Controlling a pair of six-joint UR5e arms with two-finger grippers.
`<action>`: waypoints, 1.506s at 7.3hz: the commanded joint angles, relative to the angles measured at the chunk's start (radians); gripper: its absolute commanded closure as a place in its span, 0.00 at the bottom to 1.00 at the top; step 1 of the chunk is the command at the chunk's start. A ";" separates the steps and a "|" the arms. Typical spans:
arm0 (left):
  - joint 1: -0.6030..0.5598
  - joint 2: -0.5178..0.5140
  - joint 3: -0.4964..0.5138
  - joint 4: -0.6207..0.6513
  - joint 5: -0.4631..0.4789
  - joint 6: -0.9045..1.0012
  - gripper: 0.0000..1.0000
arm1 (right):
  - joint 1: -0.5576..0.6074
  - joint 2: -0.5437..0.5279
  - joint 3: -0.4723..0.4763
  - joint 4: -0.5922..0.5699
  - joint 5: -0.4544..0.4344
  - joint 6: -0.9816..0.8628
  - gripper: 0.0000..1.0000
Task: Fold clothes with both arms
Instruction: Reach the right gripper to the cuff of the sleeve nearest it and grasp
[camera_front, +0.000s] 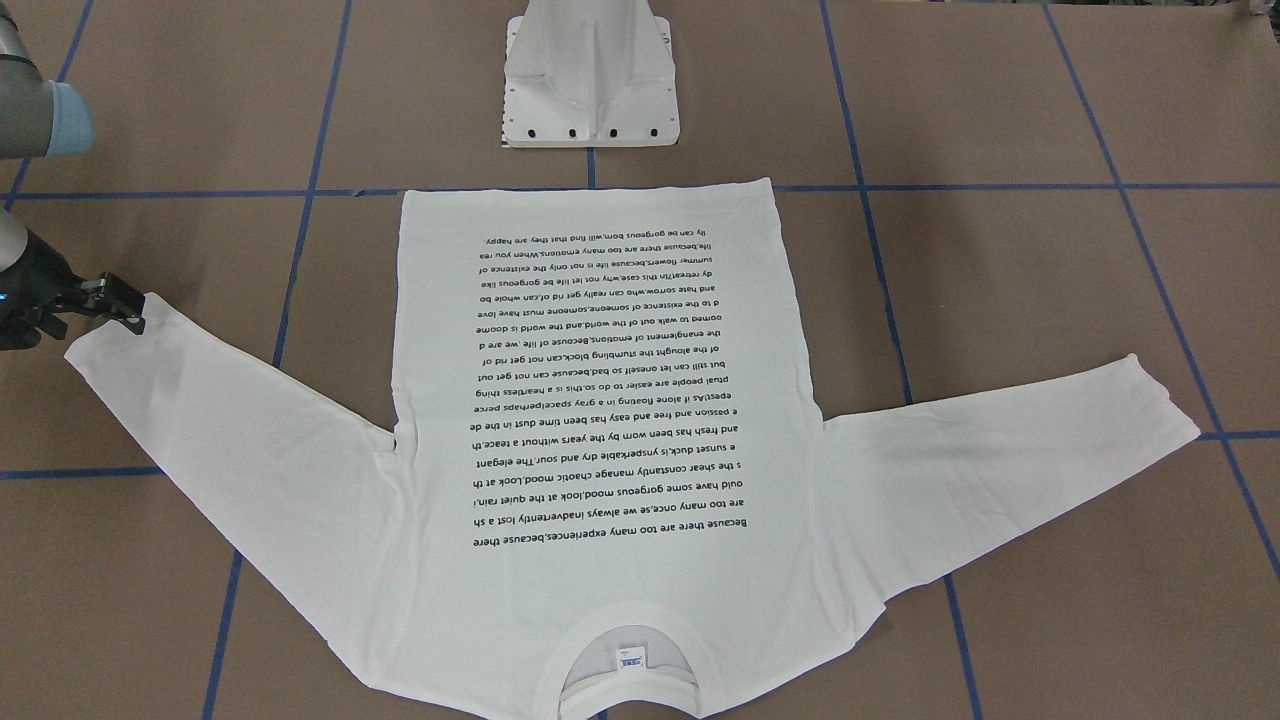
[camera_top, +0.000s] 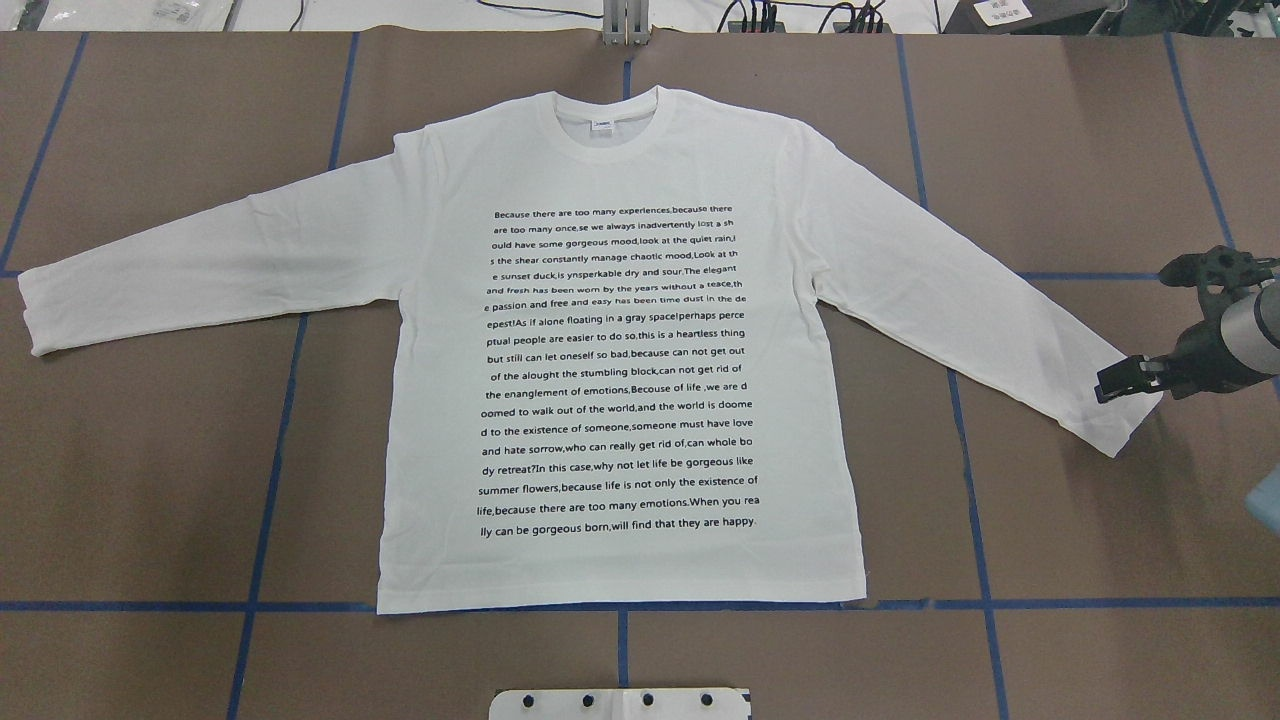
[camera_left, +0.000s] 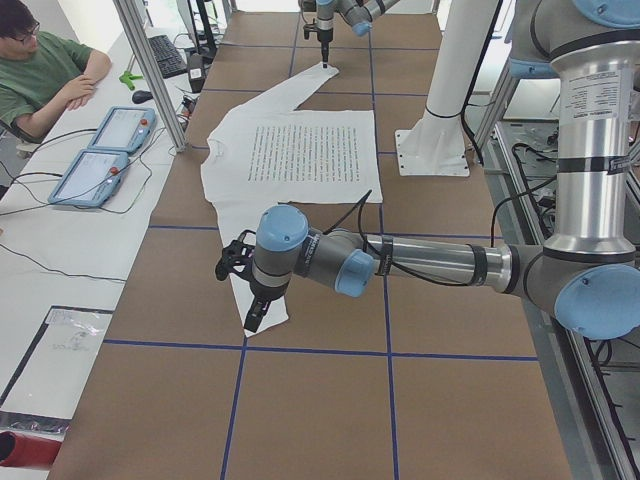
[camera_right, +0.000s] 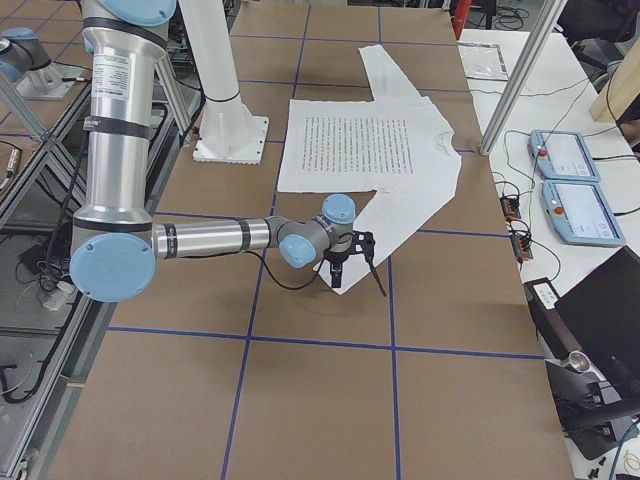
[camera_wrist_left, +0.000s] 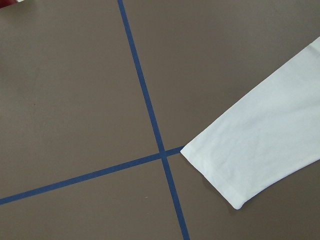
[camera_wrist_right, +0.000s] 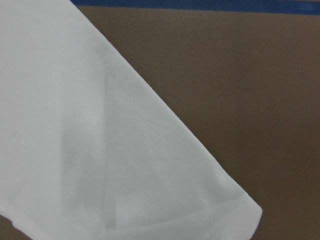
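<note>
The white long-sleeved T-shirt (camera_top: 620, 350) lies flat on the brown table, printed text up, collar on the far side and both sleeves spread outward. At the cuff of the sleeve on my right (camera_top: 1110, 420), my right gripper (camera_top: 1125, 378) hangs low and looks open; in the front view it (camera_front: 115, 305) touches the cuff's end. The right wrist view shows cloth and tabletop. My left gripper (camera_left: 250, 300) shows only in the exterior left view, above the other cuff (camera_wrist_left: 235, 165). It is open.
The white pedestal base (camera_front: 592, 80) stands just behind the shirt's hem. Blue tape lines (camera_top: 270, 450) cross the tabletop. A person (camera_left: 50, 70) sits at a side table with two control pendants (camera_left: 100, 150). An aluminium post (camera_left: 150, 70) rises by the table's edge.
</note>
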 joint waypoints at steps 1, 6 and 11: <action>0.000 0.000 -0.001 -0.001 -0.002 0.001 0.00 | -0.003 0.007 -0.021 -0.009 -0.007 -0.002 0.00; -0.002 0.003 0.001 -0.026 -0.002 -0.001 0.00 | -0.002 0.009 -0.047 -0.008 -0.019 -0.003 0.18; -0.002 0.002 -0.001 -0.026 -0.002 -0.008 0.00 | 0.004 0.010 -0.044 -0.008 -0.013 -0.003 0.73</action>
